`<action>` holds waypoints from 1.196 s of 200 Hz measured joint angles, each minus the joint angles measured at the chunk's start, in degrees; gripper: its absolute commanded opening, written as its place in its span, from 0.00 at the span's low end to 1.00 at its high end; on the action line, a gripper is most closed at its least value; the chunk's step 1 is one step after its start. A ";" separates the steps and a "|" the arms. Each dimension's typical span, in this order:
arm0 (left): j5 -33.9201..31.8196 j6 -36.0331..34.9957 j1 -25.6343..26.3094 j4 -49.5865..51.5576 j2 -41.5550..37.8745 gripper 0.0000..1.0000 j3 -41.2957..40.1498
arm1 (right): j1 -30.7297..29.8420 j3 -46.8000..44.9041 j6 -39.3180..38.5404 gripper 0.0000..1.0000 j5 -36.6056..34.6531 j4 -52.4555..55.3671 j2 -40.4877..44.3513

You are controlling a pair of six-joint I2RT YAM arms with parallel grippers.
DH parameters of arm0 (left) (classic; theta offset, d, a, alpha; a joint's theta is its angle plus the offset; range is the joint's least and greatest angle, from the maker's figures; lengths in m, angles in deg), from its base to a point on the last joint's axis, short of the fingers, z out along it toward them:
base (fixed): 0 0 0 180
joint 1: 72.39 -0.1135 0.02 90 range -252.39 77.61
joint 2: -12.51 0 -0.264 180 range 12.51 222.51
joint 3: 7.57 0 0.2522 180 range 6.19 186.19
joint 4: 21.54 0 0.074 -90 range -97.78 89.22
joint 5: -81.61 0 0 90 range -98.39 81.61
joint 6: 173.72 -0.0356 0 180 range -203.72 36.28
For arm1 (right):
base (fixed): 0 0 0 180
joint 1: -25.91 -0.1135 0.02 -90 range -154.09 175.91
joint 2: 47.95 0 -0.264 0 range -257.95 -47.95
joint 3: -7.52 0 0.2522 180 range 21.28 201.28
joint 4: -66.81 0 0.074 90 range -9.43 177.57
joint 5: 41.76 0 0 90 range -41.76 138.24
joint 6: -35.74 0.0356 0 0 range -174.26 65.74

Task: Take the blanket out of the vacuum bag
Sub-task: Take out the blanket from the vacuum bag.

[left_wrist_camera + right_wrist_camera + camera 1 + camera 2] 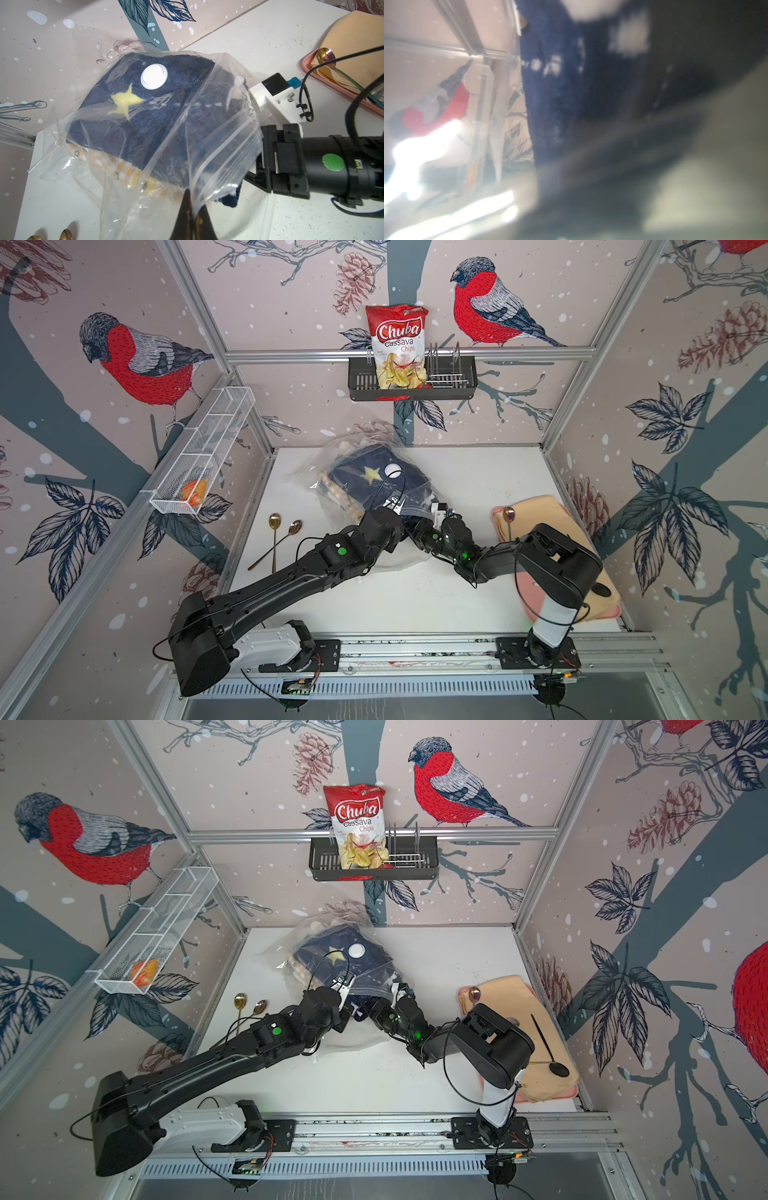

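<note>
The vacuum bag (316,472) lies at the back middle of the white table, crinkly and clear, with its round white valve cap (154,76) facing up. Inside is the blanket (145,116), navy fleece with a yellow star and a cream patterned underside. My left gripper (192,204) is shut on the bag's zip-seal edge (224,149) and holds that flap up. My right gripper (255,168) reaches into the bag's mouth from the right. Plastic and fleece hide its fingers. A navy blanket corner (228,199) pokes out beside it. The right wrist view is blurred and filled with blue blanket (550,83).
A pink tray (332,83) holding a beige cloth (540,514) and a spoon (508,514) sits at the table's right edge. Two gold spoons (274,526) lie to the left. A black rack with a chips bag (399,344) hangs on the back wall, and a wire basket (203,452) hangs on the left.
</note>
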State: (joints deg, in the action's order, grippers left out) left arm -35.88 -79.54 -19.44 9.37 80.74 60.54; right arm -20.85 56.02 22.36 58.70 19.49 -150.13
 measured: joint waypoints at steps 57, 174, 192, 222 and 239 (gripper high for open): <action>-0.37 -0.04 0.00 0.00 -0.57 0.04 0.00 | -0.09 0.98 0.22 0.46 2.62 0.90 6.36; -1.20 -0.11 0.00 -0.07 -1.40 0.05 -0.22 | 1.81 -0.98 -2.93 0.72 2.73 9.03 8.52; -1.18 -0.11 0.00 -0.04 -1.44 0.06 -0.22 | 2.32 -3.06 -3.06 0.76 2.23 9.38 9.03; -1.05 -0.11 0.00 -0.04 -1.44 0.06 -0.22 | 3.98 -3.43 -3.41 0.81 1.84 9.60 8.17; -1.05 -0.11 0.00 -0.04 -1.44 0.06 -0.22 | 4.50 -1.36 -4.48 0.83 1.49 10.60 6.54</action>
State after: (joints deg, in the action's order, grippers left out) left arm -36.93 -79.65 -19.44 9.33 79.29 60.32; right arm -16.35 54.66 17.88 60.18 30.09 -143.59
